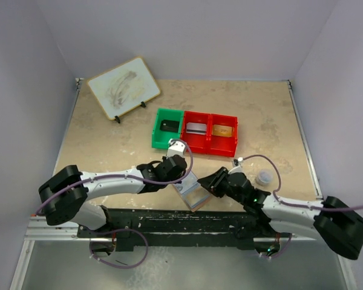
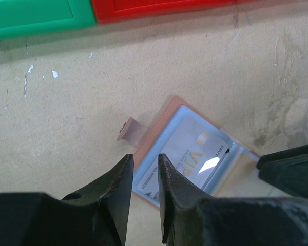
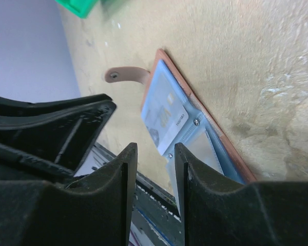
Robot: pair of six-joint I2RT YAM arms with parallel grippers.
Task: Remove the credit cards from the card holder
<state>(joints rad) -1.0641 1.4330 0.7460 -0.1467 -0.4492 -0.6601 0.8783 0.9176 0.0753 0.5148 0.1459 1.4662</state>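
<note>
**Step: extract the card from the open card holder**

1. Locate the work. The card holder [image 1: 191,193] lies opened flat on the desk [image 1: 109,139], near its front edge and between the two arms. Its strap [image 2: 131,129] points away from the spine. A pale card marked VIP [image 2: 187,160] sits under a clear pocket on the strap-side panel. The other panel looks empty, though glare makes this uncertain.

2. Check the tools.
   - The left tool [image 2: 143,166] hangs at the strap-side edge of the holder with its jaws a narrow gap apart and nothing clamped between them. We cannot tell whether its tips touch the leather.
   - The right tool [image 3: 155,148] is released, with its jaws apart and empty, just beside the holder on the spine side.

3. Anchor first. We judge that the holder is light and will slide on the smooth desk, so we press the left tool down on the bare leather border. We keep it off the pocket, since pressing there would pin the card.

4. Grip the card only. We bring the right tool to whichever card edge is exposed at the pocket mouth and take the card alone, without the clear film.

5. Pull along the pocket, low and straight. Lifting early is likely to drag the holder up or push it toward the desk edge.

6. Carry the card to the red bins [image 1: 210,134].
</note>
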